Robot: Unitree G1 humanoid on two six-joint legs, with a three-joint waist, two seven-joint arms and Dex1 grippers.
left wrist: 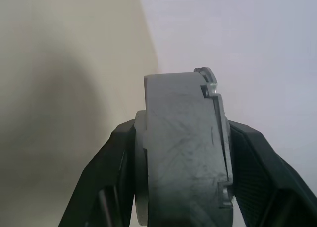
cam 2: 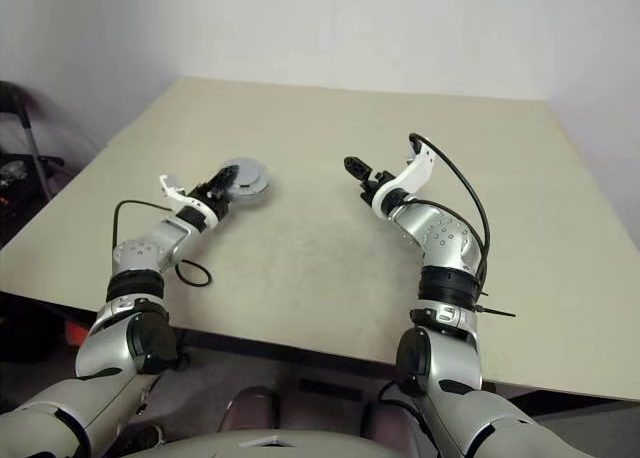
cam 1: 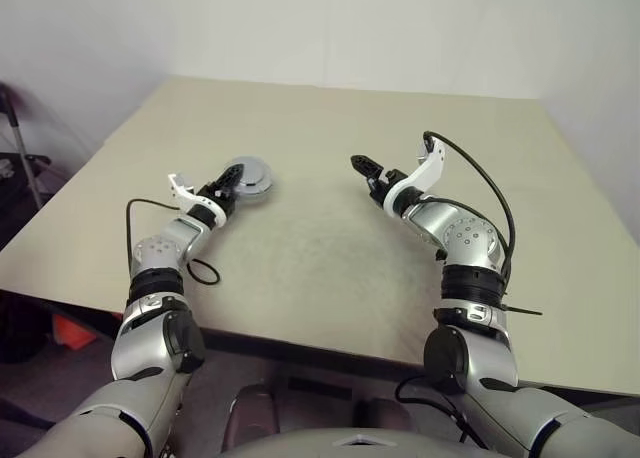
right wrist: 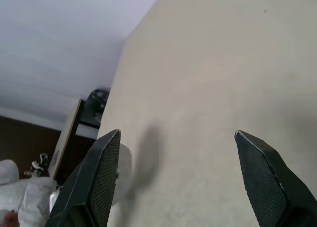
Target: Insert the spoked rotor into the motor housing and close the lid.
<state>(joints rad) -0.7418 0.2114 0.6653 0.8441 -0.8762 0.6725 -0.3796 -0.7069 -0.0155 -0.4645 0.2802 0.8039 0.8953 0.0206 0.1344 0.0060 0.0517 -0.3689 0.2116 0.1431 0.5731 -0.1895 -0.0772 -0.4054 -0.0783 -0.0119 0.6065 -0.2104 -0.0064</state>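
My left gripper (cam 1: 228, 181) is shut on the motor housing (cam 1: 250, 178), a grey round puck held low over the left-middle of the beige table (cam 1: 400, 78). In the left wrist view the motor housing (left wrist: 178, 152) stands edge-on between the black fingers (left wrist: 111, 167), with a seam between a thick part and a thinner one. I cannot tell the lid apart from the body. The spoked rotor is hidden. My right gripper (cam 1: 362, 165) hovers at about the same depth, to the right of the puck. Its fingers (right wrist: 106, 162) stand wide apart with nothing between them.
A dark stand with clutter (cam 1: 20, 168) is beyond the table's left edge, and something orange (cam 1: 70, 330) lies on the floor below it. A black cable (cam 1: 200, 271) loops off my left forearm near the table's front edge. A pale wall rises behind the table.
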